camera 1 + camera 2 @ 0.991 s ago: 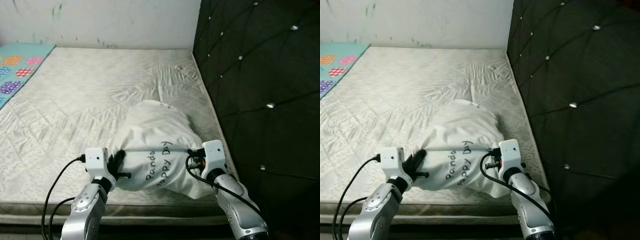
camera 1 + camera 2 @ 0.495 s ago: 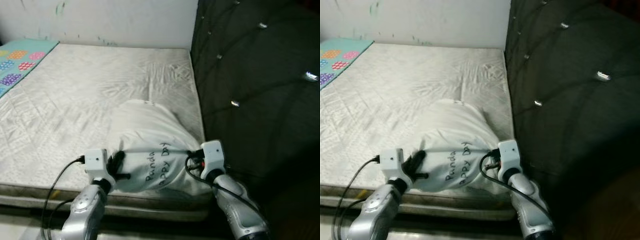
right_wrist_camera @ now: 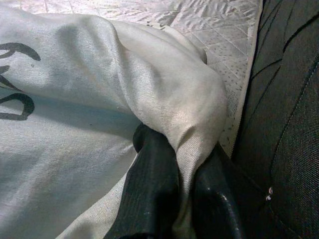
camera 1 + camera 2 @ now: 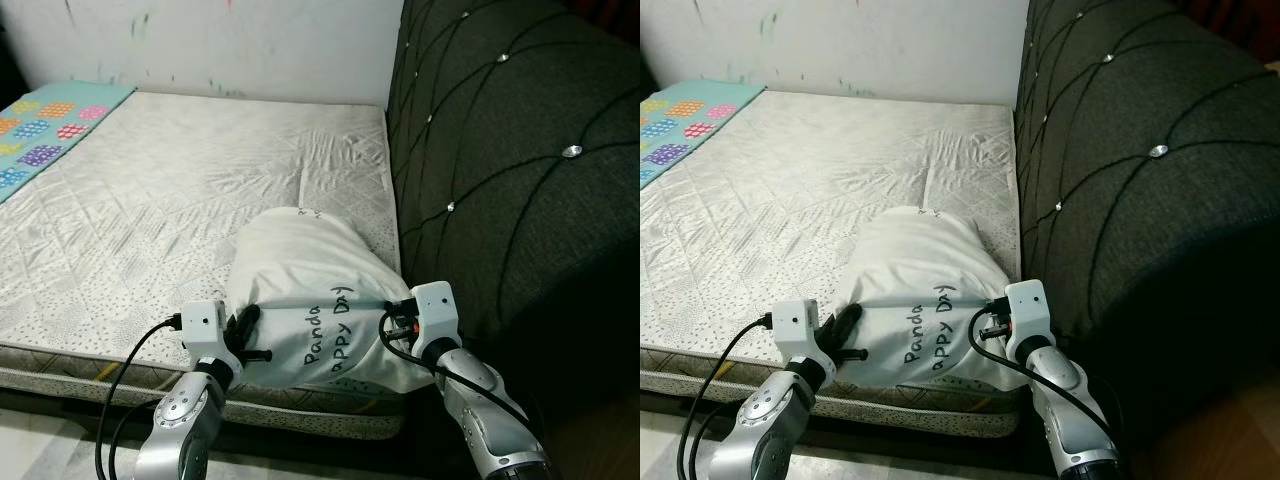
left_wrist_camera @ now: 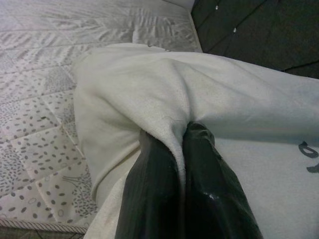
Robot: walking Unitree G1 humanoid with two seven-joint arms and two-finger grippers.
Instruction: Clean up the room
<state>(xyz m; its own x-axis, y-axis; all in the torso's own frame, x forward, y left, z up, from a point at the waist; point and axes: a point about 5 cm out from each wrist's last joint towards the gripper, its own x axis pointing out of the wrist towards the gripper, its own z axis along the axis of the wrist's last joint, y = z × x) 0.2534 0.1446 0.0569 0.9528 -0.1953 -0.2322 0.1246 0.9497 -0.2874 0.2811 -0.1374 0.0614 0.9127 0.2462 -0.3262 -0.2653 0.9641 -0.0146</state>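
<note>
One white pillow (image 4: pixel 315 300) is seen at the near edge of the bed's mattress (image 4: pixel 180 190), beside the dark tufted headboard (image 4: pixel 500 160). "Panda Happy Day" is written on it in black. Two hands are at work on it, one per side. The left hand (image 4: pixel 243 335) is clenched on a fold of the pillow's fabric at its left end; in the left wrist view the cloth is pinched between the two black fingers (image 5: pixel 159 194). The right hand (image 4: pixel 392 318) is clenched on the fabric at the pillow's right end, next to the headboard; the right wrist view shows cloth gripped between its fingers (image 3: pixel 154 189). The cloth is pulled taut in a line between both hands. One colourful dotted mat (image 4: pixel 50 125) is seen at the mattress's far left edge, against the white wall (image 4: pixel 220 45).
</note>
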